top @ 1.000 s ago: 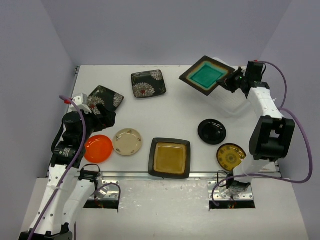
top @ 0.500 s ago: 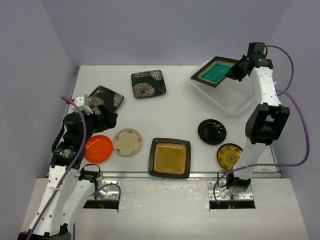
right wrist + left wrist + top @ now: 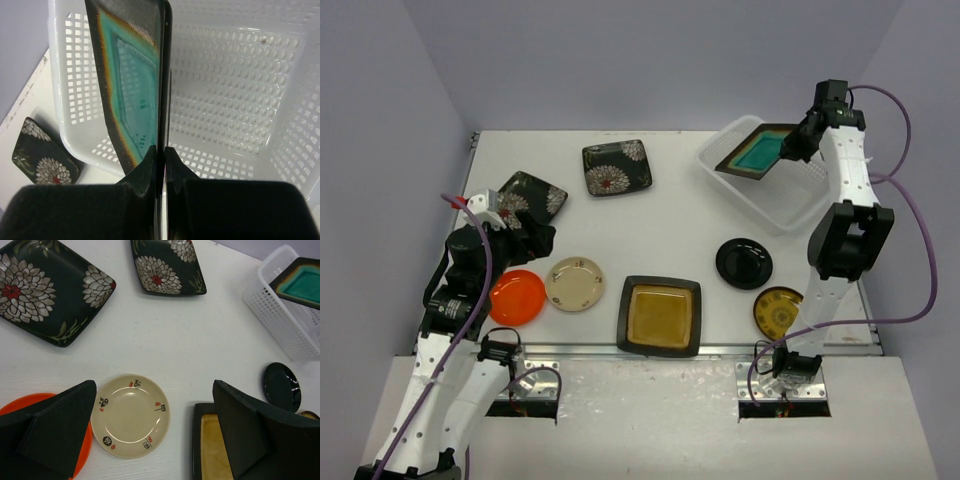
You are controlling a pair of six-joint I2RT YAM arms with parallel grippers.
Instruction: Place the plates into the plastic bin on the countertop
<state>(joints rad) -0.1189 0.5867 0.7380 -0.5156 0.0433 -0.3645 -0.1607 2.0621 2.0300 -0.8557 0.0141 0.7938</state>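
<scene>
Over the white countertop (image 3: 670,230), right claw (image 3: 160,152) clamps tight on teal plate (image 3: 132,85).

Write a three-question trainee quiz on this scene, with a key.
1. Multiple choice: which plate do the right fingers hold? A) amber plate B) teal plate C) orange plate
2. True or false: the left fingers are open and hold nothing.
3. Count: how many plates lie on the table, outside the bin?

Key: 1 B; 2 true; 3 seven.
</scene>
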